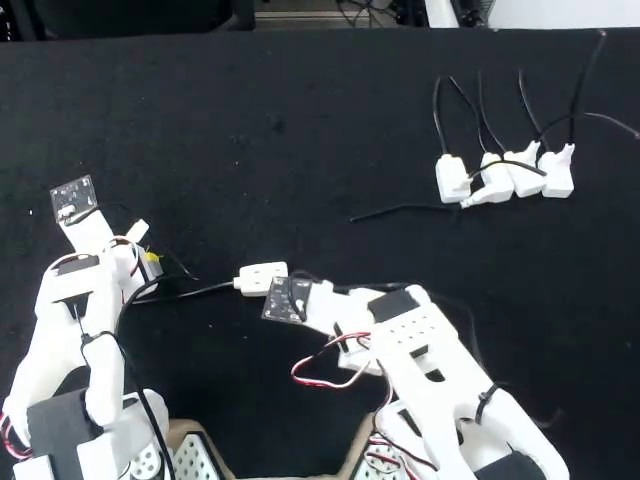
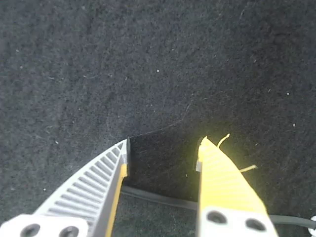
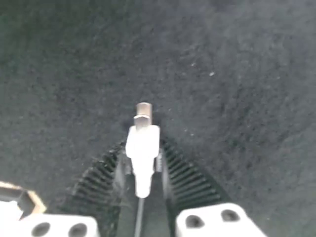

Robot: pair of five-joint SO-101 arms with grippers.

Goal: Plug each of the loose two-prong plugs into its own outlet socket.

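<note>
Black ribbed jaws of the right gripper (image 3: 142,147) are clamped on a white plug (image 3: 142,160), its metal prong (image 3: 143,109) pointing out past the fingertips over bare black mat (image 3: 237,74). Seen from above, this gripper sits at lower centre of the frame, with a white piece (image 1: 262,277) just beyond its tip. It is a socket, not that same plug. A black cord (image 1: 190,292) runs from it leftward to the left gripper (image 2: 164,144), at middle left. That gripper's jaws stand apart, and the cord crosses the gap beneath them, not pinched. Four more white pieces (image 1: 505,175) with cords lie together at upper right, well apart from both arms.

The step in hand looks like carrying the held plug to a socket. To do it well:
- keep the clamp firm so the plug cannot twist
- square the prongs to the slots before contact
- push straight along the plug's length
- have the left gripper steady the socket or its cord so it does not slide on the mat
</note>
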